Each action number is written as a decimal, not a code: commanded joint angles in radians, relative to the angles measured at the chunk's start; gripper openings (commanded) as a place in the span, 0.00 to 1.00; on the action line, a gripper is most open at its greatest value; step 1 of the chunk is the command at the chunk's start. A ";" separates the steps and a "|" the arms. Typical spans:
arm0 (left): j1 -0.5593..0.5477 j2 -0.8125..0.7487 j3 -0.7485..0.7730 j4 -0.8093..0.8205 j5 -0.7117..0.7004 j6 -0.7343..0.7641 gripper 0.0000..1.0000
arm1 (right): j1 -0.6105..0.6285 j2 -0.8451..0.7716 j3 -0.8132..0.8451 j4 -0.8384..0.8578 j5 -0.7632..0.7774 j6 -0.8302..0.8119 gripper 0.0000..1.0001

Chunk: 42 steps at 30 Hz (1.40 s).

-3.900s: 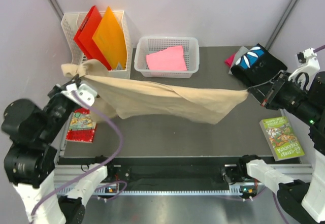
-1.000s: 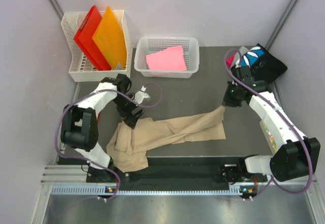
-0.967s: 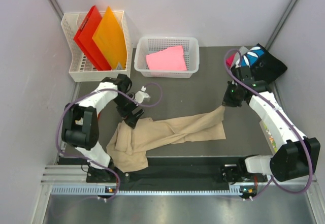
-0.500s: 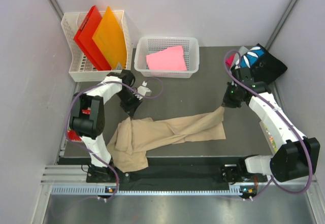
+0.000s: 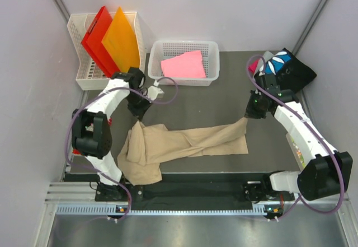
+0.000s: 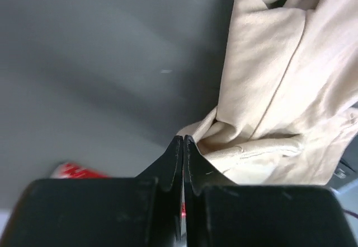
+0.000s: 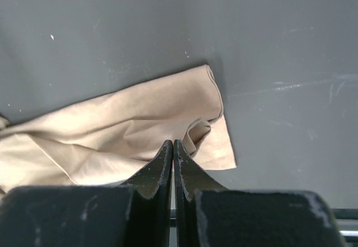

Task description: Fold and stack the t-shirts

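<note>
The tan t-shirt (image 5: 184,146) lies crumpled in a long strip across the near middle of the dark table, bunched at its left end. My left gripper (image 5: 137,112) is shut, pinching the shirt's upper left corner; in the left wrist view the cloth (image 6: 279,90) peaks up to the closed tips (image 6: 183,139). My right gripper (image 5: 249,113) is shut on the shirt's right end, and its tips (image 7: 172,142) sit on the cloth (image 7: 112,140) beside a small fold. A pink t-shirt (image 5: 183,65) lies in a basket. A black printed t-shirt (image 5: 282,68) sits at the back right.
A white mesh basket (image 5: 162,48) holds the pink shirt at the back centre. A white rack (image 5: 84,82) with red and orange folders (image 5: 109,40) stands back left. A book (image 5: 295,146) lies by the right edge under my right arm. A red packet (image 6: 75,171) lies at the left.
Both arms lowered the stretched tan shirt onto the table. Over the last second my left gripper moved back and left, pulling the shirt's left corner with it. The right arm moved less.
</note>
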 commanded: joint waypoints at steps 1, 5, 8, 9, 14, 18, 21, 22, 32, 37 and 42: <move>0.040 -0.151 0.192 0.037 -0.053 0.022 0.00 | -0.019 -0.004 0.118 -0.004 0.031 -0.028 0.00; 0.068 -0.283 0.295 0.114 -0.090 0.031 0.00 | -0.037 -0.008 0.179 -0.040 0.042 -0.040 0.00; 0.086 -0.399 0.264 0.096 -0.083 0.068 0.00 | -0.039 -0.044 0.171 -0.067 0.037 -0.046 0.00; 0.087 -0.430 0.209 0.071 -0.077 0.083 0.00 | -0.040 -0.054 0.151 -0.078 0.036 -0.043 0.00; 0.087 -0.636 -0.032 0.025 -0.081 0.115 0.00 | -0.040 -0.142 0.097 -0.096 0.010 -0.034 0.00; 0.087 -0.662 -0.189 0.116 -0.046 0.048 0.00 | -0.040 -0.151 0.070 -0.098 -0.009 -0.034 0.00; 0.087 -0.587 -0.192 0.216 -0.018 -0.018 0.11 | -0.039 -0.133 0.067 -0.092 -0.014 -0.031 0.00; 0.087 -0.529 -0.179 0.238 -0.011 -0.033 0.25 | -0.039 -0.128 0.068 -0.087 -0.014 -0.026 0.00; 0.047 -0.081 0.125 0.362 0.049 -0.127 0.65 | -0.037 -0.148 0.034 -0.080 -0.040 -0.016 0.00; 0.014 0.033 0.156 0.395 0.026 -0.119 0.65 | -0.037 -0.171 0.014 -0.080 -0.035 -0.009 0.00; -0.004 0.100 0.165 0.441 -0.003 -0.109 0.64 | -0.037 -0.176 0.004 -0.078 -0.033 -0.003 0.00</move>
